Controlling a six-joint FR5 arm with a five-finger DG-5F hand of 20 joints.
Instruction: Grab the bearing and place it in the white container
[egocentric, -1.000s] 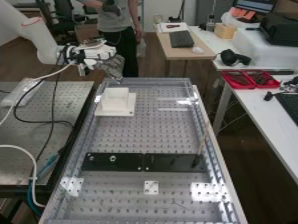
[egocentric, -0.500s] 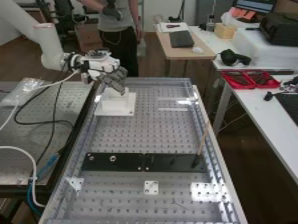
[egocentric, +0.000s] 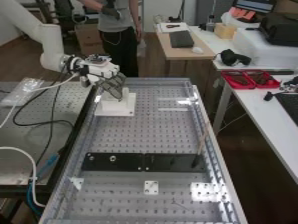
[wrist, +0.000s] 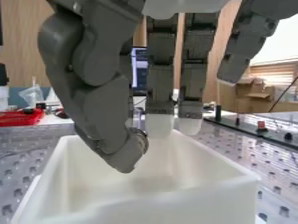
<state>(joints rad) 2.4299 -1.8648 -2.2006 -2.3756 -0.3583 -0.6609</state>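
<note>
Holding the bearing (wrist: 141, 140) between thumb and a finger of the hand (egocentric: 114, 87), right over the white container (wrist: 229, 192). We read it as a pinch: thumb curled in against the bearing, the other fingers (wrist: 160, 82) hanging nearly straight beside it, semi-open overall. Most of the bearing is behind the thumb, so only a sliver of ring shows.

Bearing orientation: close to edge-on in the wrist view, flat side toward the thumb, so its axis runs roughly across the pinch. Exact tilt we can't tell. Container is upright, mouth up, walls roughly square to the perforated bench (egocentric: 146, 132); we see no clear long axis on it. It sits on a white base plate (egocentric: 126, 111) at the bench's far end, its rim partly hidden by the hand.

Further out, toward the high camera: black panel (egocentric: 174, 162) lying crosswise, long axis across the bench, small round parts on it and a thin rod (egocentric: 202, 142) leaning up at one end. Small white plate (egocentric: 151, 187) just past that. Cables (egocentric: 53, 107) and a clear bag (egocentric: 23, 91) on the left table, red trays (egocentric: 247, 80) on the right one.
</note>
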